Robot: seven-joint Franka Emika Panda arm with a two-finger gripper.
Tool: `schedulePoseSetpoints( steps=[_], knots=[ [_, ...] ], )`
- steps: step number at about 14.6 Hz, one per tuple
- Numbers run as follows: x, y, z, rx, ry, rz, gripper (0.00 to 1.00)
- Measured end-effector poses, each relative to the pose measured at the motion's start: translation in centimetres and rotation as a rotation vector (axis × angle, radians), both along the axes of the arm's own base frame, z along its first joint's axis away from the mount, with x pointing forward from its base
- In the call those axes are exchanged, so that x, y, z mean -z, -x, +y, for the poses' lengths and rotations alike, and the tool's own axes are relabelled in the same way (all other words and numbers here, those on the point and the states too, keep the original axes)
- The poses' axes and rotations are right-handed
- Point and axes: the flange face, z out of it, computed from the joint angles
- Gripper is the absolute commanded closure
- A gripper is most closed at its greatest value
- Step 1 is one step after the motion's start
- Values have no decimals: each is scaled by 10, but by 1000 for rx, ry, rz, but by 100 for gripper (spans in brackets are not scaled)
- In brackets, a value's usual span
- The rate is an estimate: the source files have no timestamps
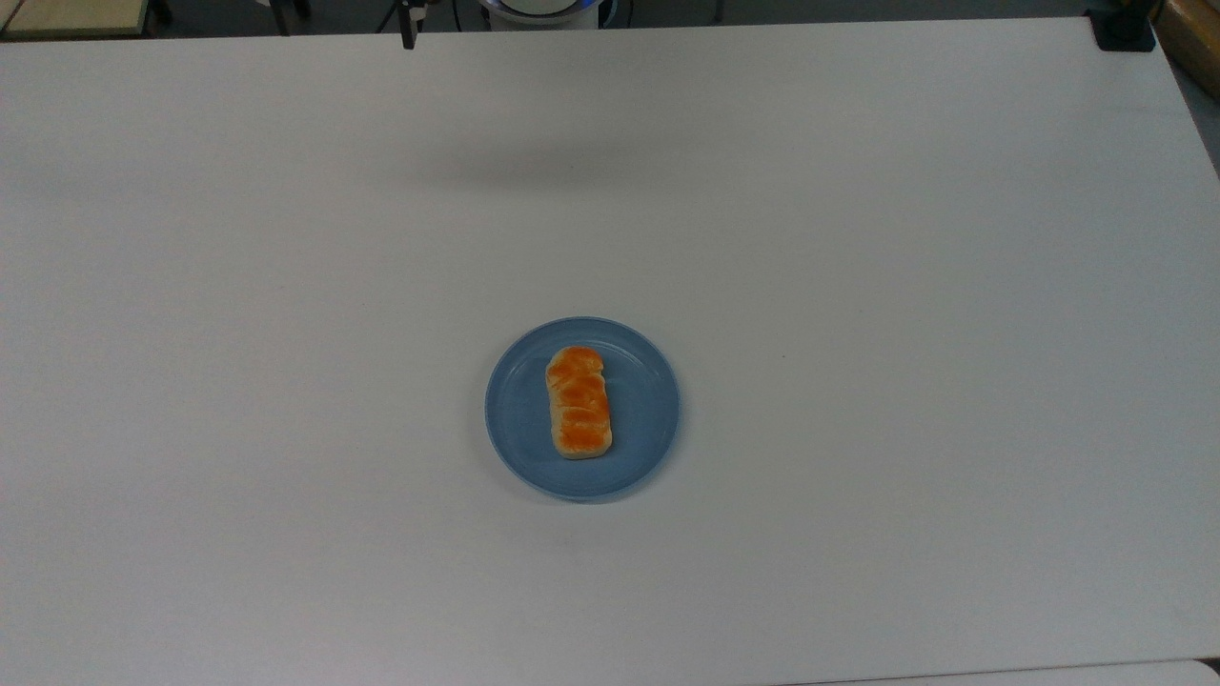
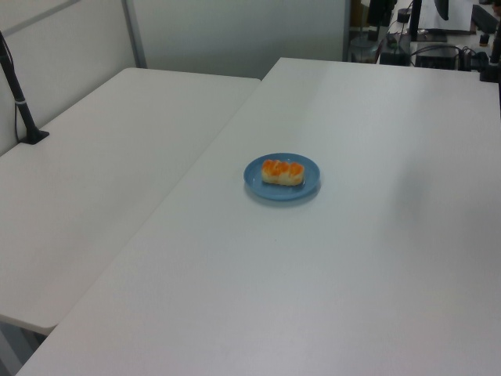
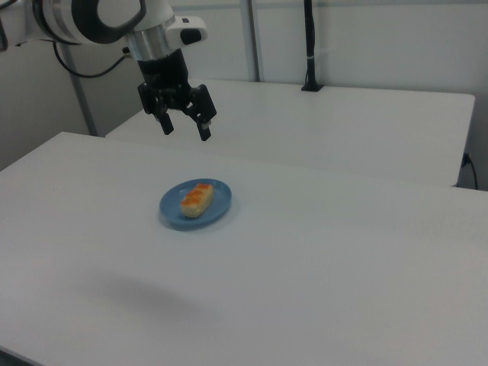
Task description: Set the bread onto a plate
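The bread [image 1: 579, 402] is lying flat on the light-blue plate [image 1: 519, 419], its glazed orange-brown top facing up, sitting a little toward the top view's left of the plate's middle with its long axis running up and down in the top view. The plate is resting on the white counter [image 1: 858, 286], near its middle. Judging from this, the placing looks done: the bun is lying wholly inside the rim and nothing is touching it, so what is left seems to be no more than the arm pulling clear. In the right view the gripper [image 3: 186, 126] is hanging in the air above and behind the plate, well apart from the bread, with its two fingers [image 3: 204, 130] spread open and holding nothing. The right view is showing the arm's white wrist and how high the gripper is hanging, while the top view is giving the bun's true position within the plate's rim, and the left view [image 2: 282, 171] is showing its pale cream side and a second white counter [image 2: 94, 180] adjoining.
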Motion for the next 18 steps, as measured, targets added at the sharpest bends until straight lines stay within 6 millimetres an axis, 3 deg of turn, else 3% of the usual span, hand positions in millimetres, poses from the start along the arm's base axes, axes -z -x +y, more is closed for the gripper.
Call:
schedulePoseSetpoints(
  steps=[3,6,18],
  knots=[
    [4,4,-2,-136,9,43,0],
    [5,5,-2,-163,8,55,0],
    [23,-2,-16,-30,-75,66,0]
  ],
)
